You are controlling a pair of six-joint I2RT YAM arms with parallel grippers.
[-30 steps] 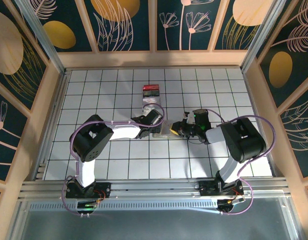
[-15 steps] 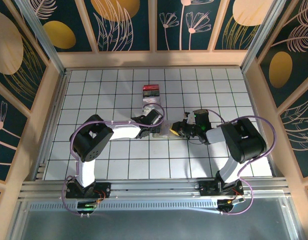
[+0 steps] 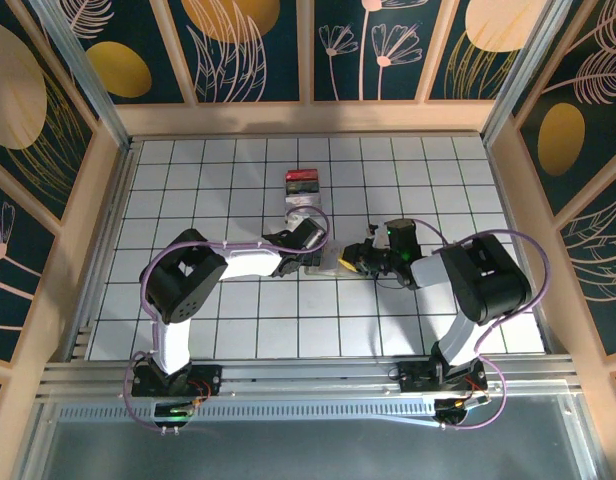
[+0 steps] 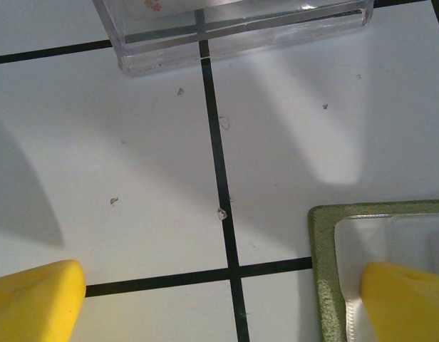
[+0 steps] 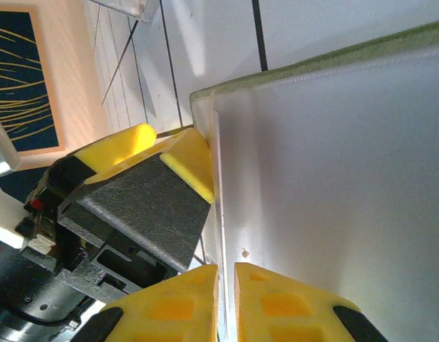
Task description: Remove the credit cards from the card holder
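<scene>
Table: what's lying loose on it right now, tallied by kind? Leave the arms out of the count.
card holder: 1
small box with red and black contents: 1
clear plastic box: 1
Total: 3

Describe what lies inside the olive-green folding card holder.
Pale clear lining shows inside the olive-green folding card holder; a yellow fingertip of the left gripper covers part; the edge of a pale card can be seen.

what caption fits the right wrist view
Right gripper pinches the pale inner flap edge of the small olive-green folding card holder
</scene>
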